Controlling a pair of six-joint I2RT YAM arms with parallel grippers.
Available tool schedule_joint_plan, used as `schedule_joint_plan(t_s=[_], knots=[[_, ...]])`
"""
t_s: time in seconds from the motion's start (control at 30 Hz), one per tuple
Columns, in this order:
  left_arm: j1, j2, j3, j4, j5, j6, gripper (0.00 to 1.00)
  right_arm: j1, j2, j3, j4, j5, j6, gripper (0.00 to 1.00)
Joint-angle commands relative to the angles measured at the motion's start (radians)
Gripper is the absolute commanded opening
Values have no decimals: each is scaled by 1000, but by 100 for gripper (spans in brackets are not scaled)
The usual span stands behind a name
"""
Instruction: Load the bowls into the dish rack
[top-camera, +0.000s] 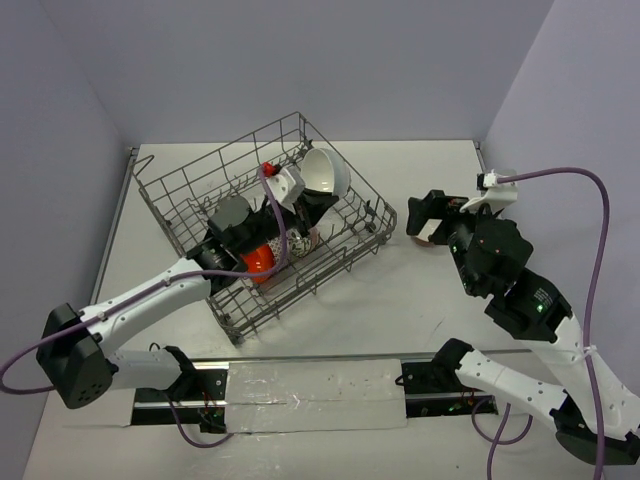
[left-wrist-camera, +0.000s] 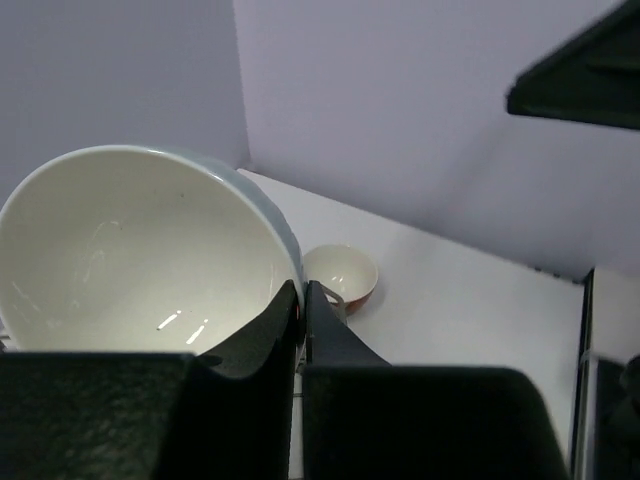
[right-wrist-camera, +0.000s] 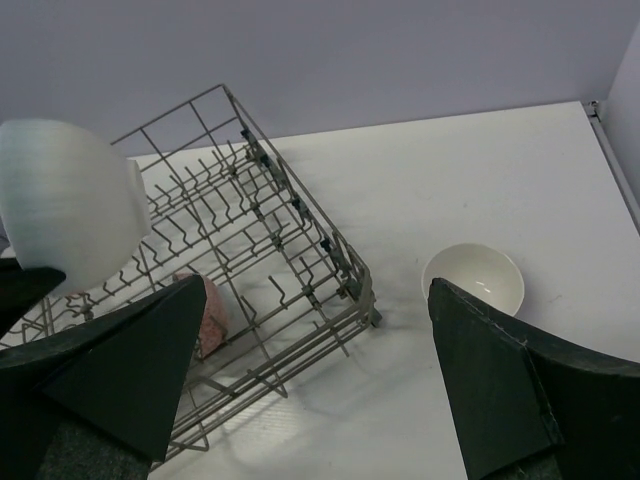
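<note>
Top external view: my left arm is reaching from the near left into the dish rack (top-camera: 300, 150), which is sitting skewed on the table (top-camera: 420, 310). My left gripper (top-camera: 290, 190) is pinching the rim of a large white bowl (top-camera: 325, 172) and is holding it tilted above the tines in the far right part of the rack. Left wrist view: the two fingers (left-wrist-camera: 270, 330) are standing pressed together on that rim with only a thin slit between them. The bowl is showing a plain white inside and a pale blue-grey outer wall.

An orange-red bowl (top-camera: 258, 260) is lying inside the rack toward its near side, just beside my left arm. A dark-and-white patterned item (top-camera: 303, 238), probably another bowl, is lying to the right of it among the tines. The arm is covering most of it, so I cannot confirm its shape.

My right gripper (top-camera: 425, 215) is hovering over the table just right of the rack. Its jaws are spread wide and nothing is between them.

Right wrist view: a small bowl (right-wrist-camera: 473, 278), white inside, is standing upright on the table. It is outside the rack, near the rack's right corner, and is showing just beyond the tip of one of my open fingers (right-wrist-camera: 500, 390). The left wrist view is showing a red outer wall on this small bowl.
</note>
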Motion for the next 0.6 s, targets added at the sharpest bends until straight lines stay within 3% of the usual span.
schedule_joint_plan(t_s=[0.0,0.23,0.57], knots=[[47,23,-42,376,-93,-316,0,-3,-8,-16,69,37,2,100],[89,126,-51,532,-193,-692,0,-4,-23,-43,84,53,-14,99],[102,195,-114,555,-365,-994,0,-4,-43,-74,109,77,-57,99]])
